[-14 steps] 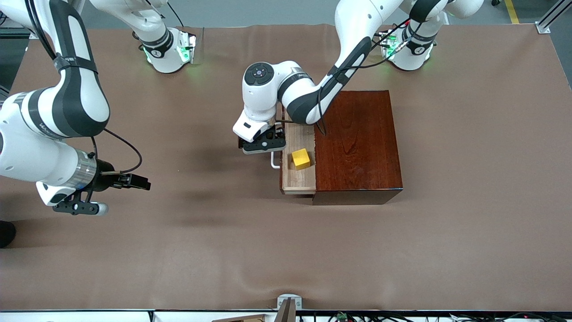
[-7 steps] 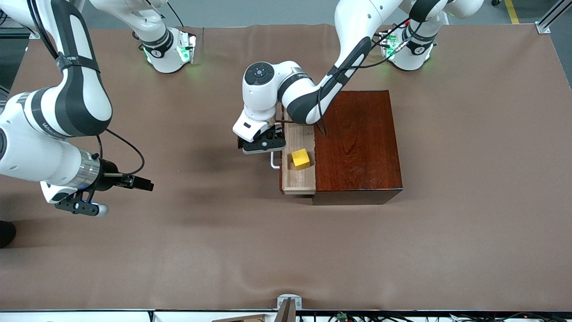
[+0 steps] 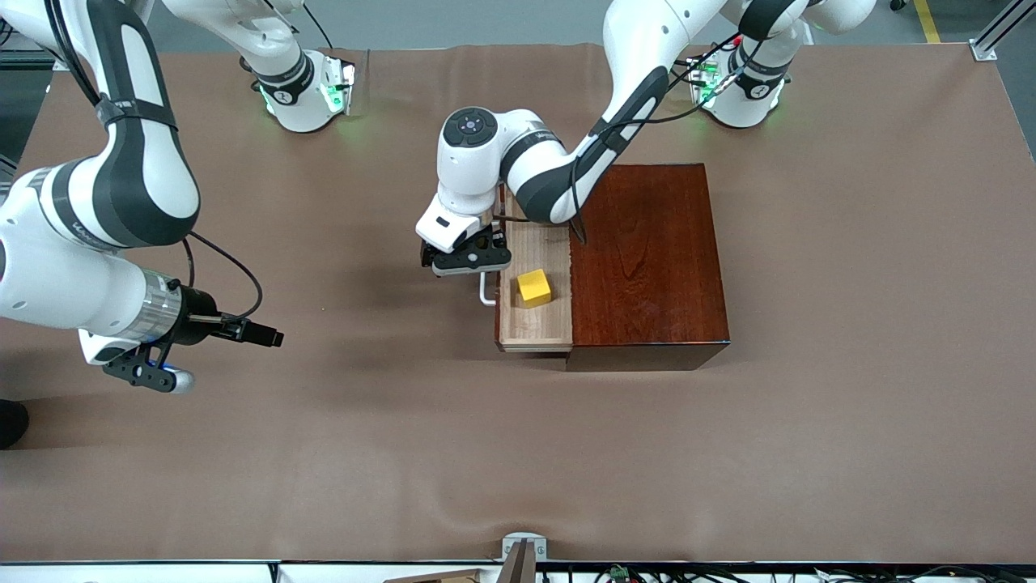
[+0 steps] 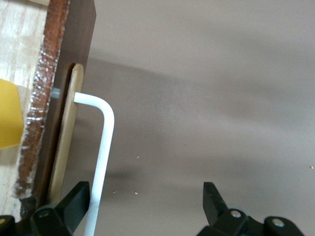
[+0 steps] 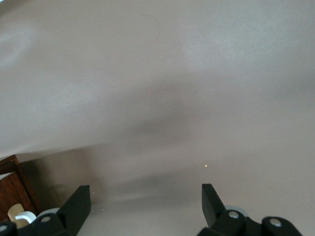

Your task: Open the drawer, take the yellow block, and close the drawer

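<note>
I see left gripper [image 3: 469, 261] jaws spread wide, hooked on white U-bar handle [image 3: 484, 291]. Small yellow block [image 3: 534, 287] in pale-wood drawer [image 3: 534, 328], four o'clock from jaws. Right gripper [image 3: 146, 374] waits open over brown table [image 3: 405, 445].

The drawer [image 3: 534, 301] stood out of the box [image 3: 647, 259] toward nine o'clock, the right arm's end of the table [image 3: 486, 453]. The yellow block [image 3: 534, 287] lay in it.

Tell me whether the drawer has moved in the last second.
Yes. The drawer has slid farther out of the wooden box, toward the right arm's end of the table, carrying the yellow block.
</note>
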Tool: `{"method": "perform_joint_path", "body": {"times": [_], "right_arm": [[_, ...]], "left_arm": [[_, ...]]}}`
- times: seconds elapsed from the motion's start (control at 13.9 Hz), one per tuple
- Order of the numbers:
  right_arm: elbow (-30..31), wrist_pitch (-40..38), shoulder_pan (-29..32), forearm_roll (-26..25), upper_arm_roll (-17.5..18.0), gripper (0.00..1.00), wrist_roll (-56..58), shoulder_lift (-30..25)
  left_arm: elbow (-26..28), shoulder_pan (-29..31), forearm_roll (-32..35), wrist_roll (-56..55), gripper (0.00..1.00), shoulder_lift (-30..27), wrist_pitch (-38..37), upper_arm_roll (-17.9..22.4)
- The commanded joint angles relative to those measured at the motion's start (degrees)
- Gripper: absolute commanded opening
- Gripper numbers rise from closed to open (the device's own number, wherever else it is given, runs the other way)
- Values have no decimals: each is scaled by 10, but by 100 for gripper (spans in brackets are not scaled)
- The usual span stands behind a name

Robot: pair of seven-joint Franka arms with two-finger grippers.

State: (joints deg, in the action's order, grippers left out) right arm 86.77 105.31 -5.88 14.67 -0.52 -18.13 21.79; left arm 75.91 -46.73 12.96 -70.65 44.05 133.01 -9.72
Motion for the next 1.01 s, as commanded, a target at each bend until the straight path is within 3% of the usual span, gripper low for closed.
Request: {"method": "perform_joint_path", "body": {"times": [0.0, 0.29, 0.72, 0.94], "right_arm": [[-13, -9, -1, 14, 2, 100, -41, 7], [-11, -21, -11, 14, 3, 100, -78, 6], [-13, -31, -4, 14, 3, 100, -78, 8], [-13, -30, 3, 14, 3, 100, -76, 12]], "left_arm": [[-27, -12, -2, -24, 100, 19, 33, -7], [-27, -5, -3, -25, 100, 9, 28, -8], [-26, 1, -1, 5, 100, -22, -88, -10], [-22, 16, -38, 52, 100, -99, -177, -10]]}}
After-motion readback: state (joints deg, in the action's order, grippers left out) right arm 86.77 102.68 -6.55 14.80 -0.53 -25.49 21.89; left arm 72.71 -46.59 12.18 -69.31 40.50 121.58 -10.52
